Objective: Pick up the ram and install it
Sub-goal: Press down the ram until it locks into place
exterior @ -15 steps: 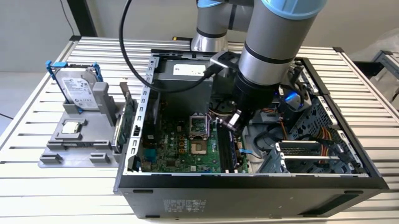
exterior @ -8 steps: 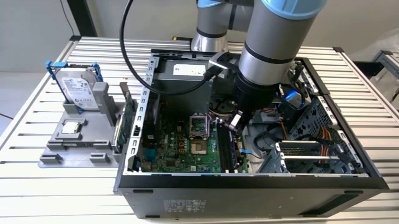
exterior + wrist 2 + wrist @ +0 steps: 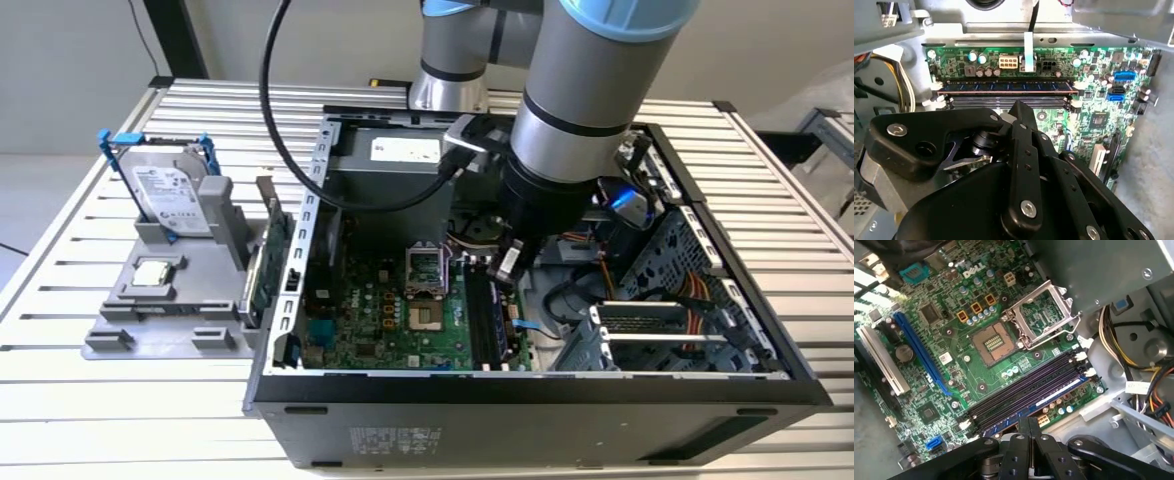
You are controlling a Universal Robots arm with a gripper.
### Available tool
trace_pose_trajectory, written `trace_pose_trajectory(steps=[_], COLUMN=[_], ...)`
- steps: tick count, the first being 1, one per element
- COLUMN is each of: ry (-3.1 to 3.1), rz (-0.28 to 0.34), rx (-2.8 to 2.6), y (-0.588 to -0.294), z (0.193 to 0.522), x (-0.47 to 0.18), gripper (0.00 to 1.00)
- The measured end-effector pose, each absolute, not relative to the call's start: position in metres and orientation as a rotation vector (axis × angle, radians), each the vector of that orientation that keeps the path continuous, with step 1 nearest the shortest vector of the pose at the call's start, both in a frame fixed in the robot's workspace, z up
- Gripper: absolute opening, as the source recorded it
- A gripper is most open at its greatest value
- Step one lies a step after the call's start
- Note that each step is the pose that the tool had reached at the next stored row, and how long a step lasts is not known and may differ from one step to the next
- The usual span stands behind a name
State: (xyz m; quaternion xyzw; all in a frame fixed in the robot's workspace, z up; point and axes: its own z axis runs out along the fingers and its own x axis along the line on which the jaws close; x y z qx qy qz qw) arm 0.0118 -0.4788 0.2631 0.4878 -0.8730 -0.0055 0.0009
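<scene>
1. Exterior view: the arm reaches down into the open computer case [image 3: 534, 385]. The gripper [image 3: 511, 262] hangs just above the far end of the memory slots [image 3: 491, 320], which run along the motherboard's edge on the exterior view's right. I cannot pick the ram out from the slots here, and the arm hides the fingertips.

2. Second wrist view: the ram [image 3: 1004, 86] stands on edge in a slot, its end clips beside it. The gripper [image 3: 1021, 112] is just short of it, fingers pressed together with nothing between them. Its black body hides the nearer slots, and I cannot tell whether the tips touch the stick.

3. First wrist view: the ram [image 3: 1039, 405], with its pale label, sits in the slot nearest the board's edge, just ahead of the closed gripper [image 3: 1030, 427].
   - It looks like a light, thin, stiff and brittle board. It is best held by its long edges, clear of the chips, and pressed straight down.
   - Whether it is fully seated is unclear.
</scene>
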Motion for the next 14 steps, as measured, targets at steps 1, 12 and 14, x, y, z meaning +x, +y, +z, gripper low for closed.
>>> trace_pose_trajectory(steps=[1,12,14], ry=[-2.730,-2.570,-2.542], rz=[-0.017,-0.017,-0.017], rx=[1.551,1.802,1.841], y=[-0.4788,-0.4788,-0.4788], z=[0.2631,0.2622,0.2619], x=[0.0118,0.0118,0.0118], gripper=[0.00,0.00,0.00])
